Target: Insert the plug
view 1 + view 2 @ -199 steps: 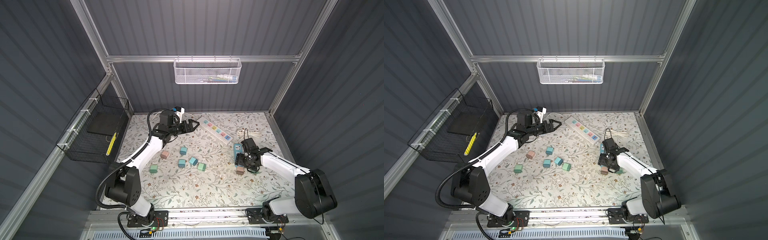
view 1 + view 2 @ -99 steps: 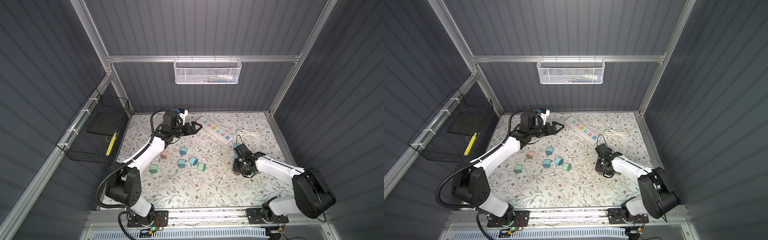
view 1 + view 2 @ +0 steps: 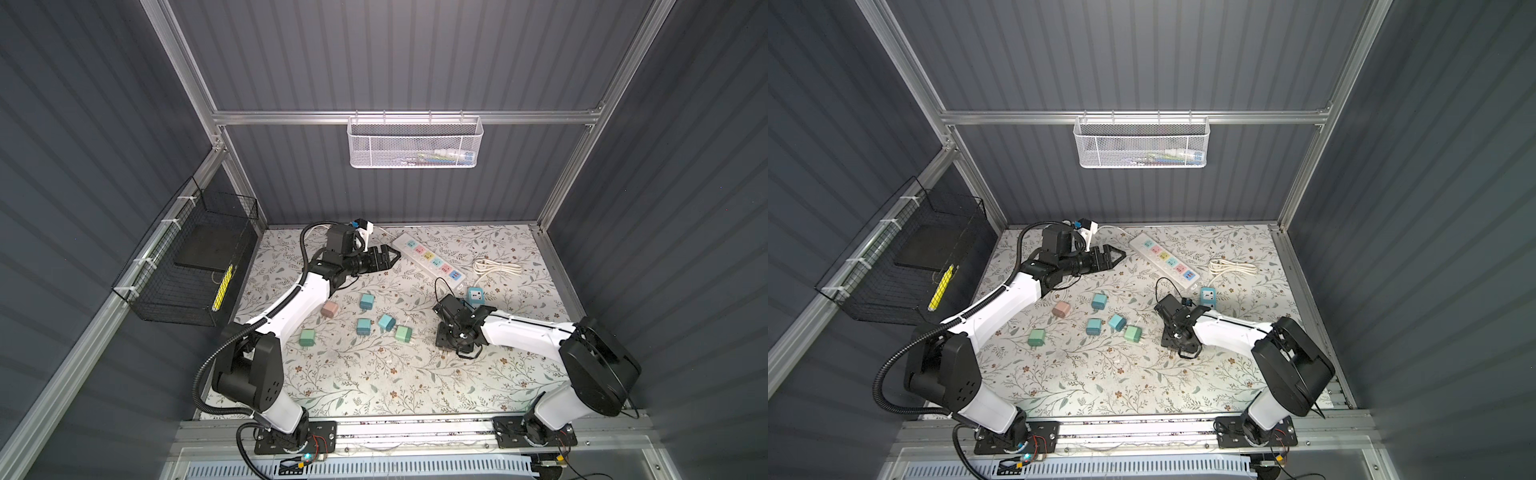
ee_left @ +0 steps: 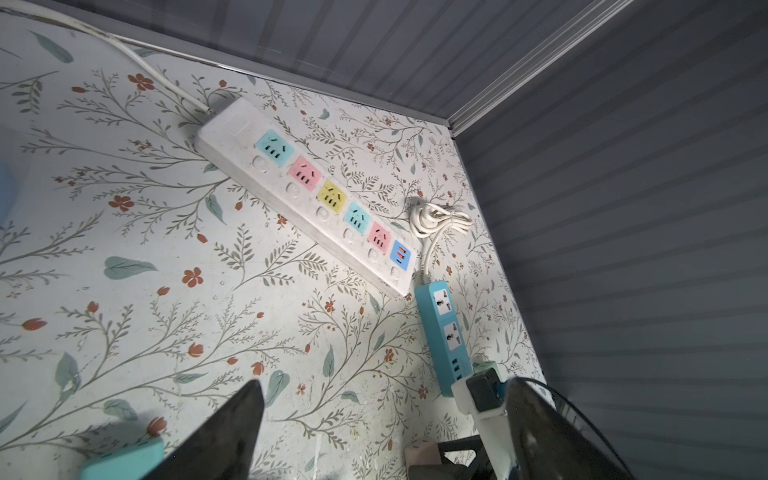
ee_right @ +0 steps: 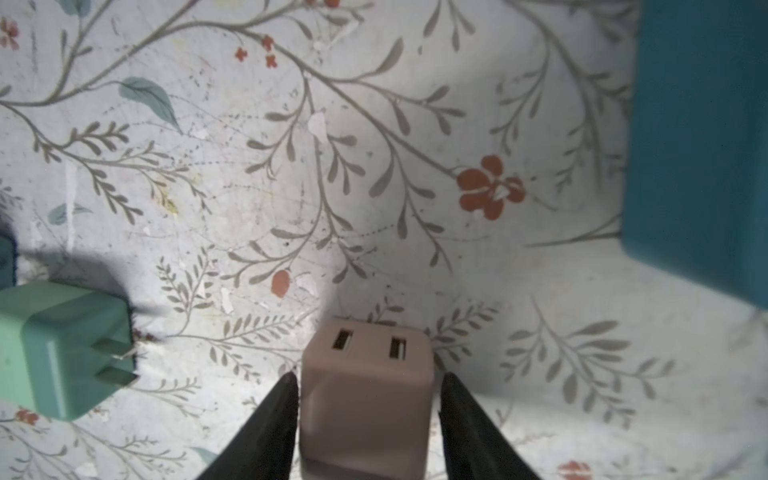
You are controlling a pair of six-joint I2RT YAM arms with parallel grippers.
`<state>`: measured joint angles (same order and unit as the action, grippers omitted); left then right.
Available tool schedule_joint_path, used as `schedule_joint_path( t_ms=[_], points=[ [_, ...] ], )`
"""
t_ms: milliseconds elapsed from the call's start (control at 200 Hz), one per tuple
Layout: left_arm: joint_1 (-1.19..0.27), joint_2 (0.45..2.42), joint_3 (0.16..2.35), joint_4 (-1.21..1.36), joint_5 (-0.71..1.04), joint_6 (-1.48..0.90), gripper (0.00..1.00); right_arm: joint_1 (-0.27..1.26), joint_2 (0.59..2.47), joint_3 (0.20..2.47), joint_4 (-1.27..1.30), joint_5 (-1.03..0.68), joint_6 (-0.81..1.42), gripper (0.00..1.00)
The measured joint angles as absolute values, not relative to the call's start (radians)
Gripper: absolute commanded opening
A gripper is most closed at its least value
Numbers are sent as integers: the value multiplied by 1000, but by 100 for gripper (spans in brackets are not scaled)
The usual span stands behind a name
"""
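Note:
A pink cube plug (image 5: pixel 365 399) stands on the floral mat with its two slots facing the right wrist camera. My right gripper (image 5: pixel 368 376) points down over it, jaws open, one on each side, with a thin gap on one side. In both top views this gripper (image 3: pixel 454 334) (image 3: pixel 1179 334) hides the plug. The white power strip (image 3: pixel 430 259) (image 3: pixel 1165 259) (image 4: pixel 307 195) with coloured sockets lies at the back. My left gripper (image 3: pixel 384 259) (image 3: pixel 1115 255) (image 4: pixel 386 415) hovers open and empty beside its near end.
A small blue power strip (image 3: pixel 475 296) (image 4: pixel 446 336) (image 5: pixel 702 137) lies just behind the right gripper. A green plug (image 3: pixel 403 333) (image 5: pixel 62 349) sits to its left. Several more loose plugs (image 3: pixel 364 326) lie mid-mat. A coiled white cable (image 3: pixel 496 267) lies back right. A black wire basket (image 3: pixel 187 266) hangs on the left wall.
My right gripper has moved left across the mat, narrowed, then widened again. My left gripper has barely moved.

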<state>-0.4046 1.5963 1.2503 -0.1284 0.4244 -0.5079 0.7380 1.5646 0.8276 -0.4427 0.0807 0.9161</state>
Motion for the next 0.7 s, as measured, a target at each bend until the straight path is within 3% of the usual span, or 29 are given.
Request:
schedule_joint_path(
  t_ms=[225,325,450,520,645,675,700],
  points=[
    [-410,1620,1278,-218,313,-492,83,743,1430,828,-450,62,905,71],
    [-429,1648,1321,-278,258,-492,86,743,1307,826,-474,97,866,67],
    [-471,1656,1297,-274,265,-503,84,738,1147,803,-469,155,774,69],
    [-492,1657,1261,-270,269,-514,79,725,1060,773,-457,181,729,75],
    [-554,1663,1254,-338,216,-491,78,654,974,736,-445,171,669,76],
    [-580,1669,1269,-368,190,-479,77,631,963,732,-442,160,657,80],
    [-611,1679,1290,-400,163,-468,76,617,955,728,-440,159,646,89]
  ],
)
